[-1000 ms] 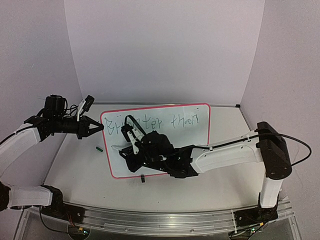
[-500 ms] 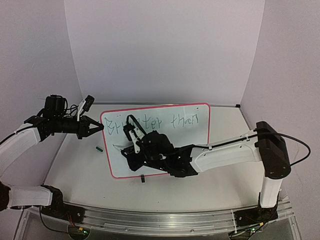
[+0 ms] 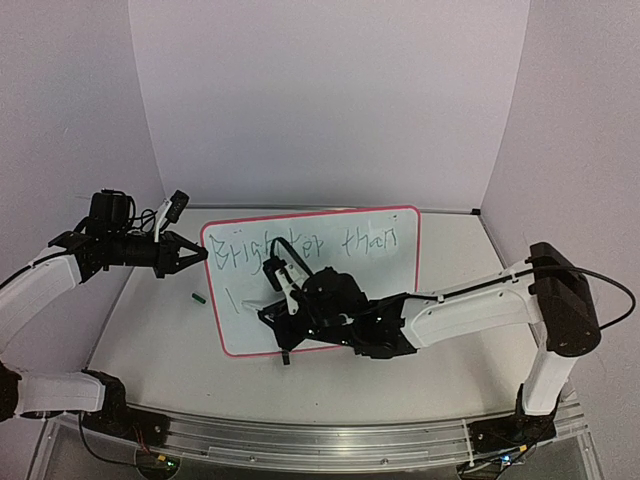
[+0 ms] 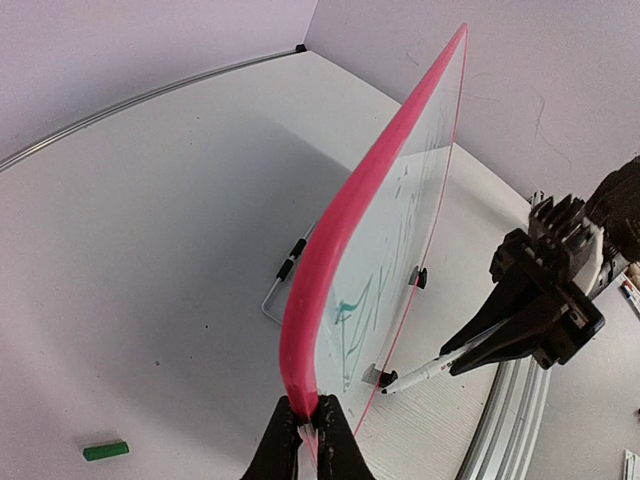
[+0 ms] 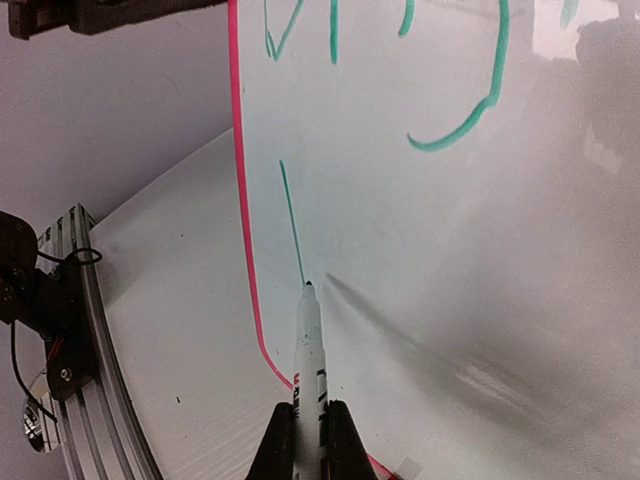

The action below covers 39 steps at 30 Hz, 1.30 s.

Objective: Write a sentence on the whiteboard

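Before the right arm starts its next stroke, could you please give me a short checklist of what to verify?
1. Left gripper clamped on the red-framed white whiteboard's edge: ok.
2. Right gripper shut on the white marker pen: ok.
3. Pen tip just off the board, beside a thin green stroke: ok.
4. Green handwritten sentence complete: not ok, second line barely begun.
5. Board pressure safe: cannot tell.

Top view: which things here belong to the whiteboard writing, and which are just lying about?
In the job:
whiteboard, pinched at its edge by the left gripper
green sentence on it
marker in the right gripper, tip just off the board

Lying about:
small green piece, perhaps a cap, on the table
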{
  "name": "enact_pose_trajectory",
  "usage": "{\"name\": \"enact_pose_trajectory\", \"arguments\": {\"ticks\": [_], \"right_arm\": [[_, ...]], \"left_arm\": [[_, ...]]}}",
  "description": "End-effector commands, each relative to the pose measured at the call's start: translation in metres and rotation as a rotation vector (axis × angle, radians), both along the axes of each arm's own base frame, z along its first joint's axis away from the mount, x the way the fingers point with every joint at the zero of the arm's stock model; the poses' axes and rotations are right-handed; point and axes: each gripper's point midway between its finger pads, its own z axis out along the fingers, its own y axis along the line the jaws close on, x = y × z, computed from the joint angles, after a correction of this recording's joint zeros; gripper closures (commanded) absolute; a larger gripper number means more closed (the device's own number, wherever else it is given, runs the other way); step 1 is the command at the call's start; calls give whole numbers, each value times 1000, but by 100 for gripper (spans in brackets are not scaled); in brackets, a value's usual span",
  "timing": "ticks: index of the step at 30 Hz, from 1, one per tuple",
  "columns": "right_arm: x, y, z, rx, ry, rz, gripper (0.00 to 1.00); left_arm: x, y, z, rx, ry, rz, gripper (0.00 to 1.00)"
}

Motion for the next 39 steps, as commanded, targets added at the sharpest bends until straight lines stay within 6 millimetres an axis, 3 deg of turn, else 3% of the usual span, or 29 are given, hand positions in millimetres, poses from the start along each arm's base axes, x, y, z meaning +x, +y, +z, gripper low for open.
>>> {"name": "enact_pose_trajectory", "arguments": {"ticks": [1, 20, 31, 39], "right_arm": [[6, -3, 54, 121, -65, -23, 100], [30, 4, 35, 58, -89, -111, 100], [20, 1, 5, 1, -28, -70, 100], [9, 9, -23, -25, 46, -17, 100]], "left_arm": [[-6, -2, -18, 46, 62, -17, 100], [-6, -2, -19, 48, 64, -17, 100], [-6, -2, -20, 48, 67, -17, 100], [-6, -2, -20, 49, 70, -17, 100]]}}
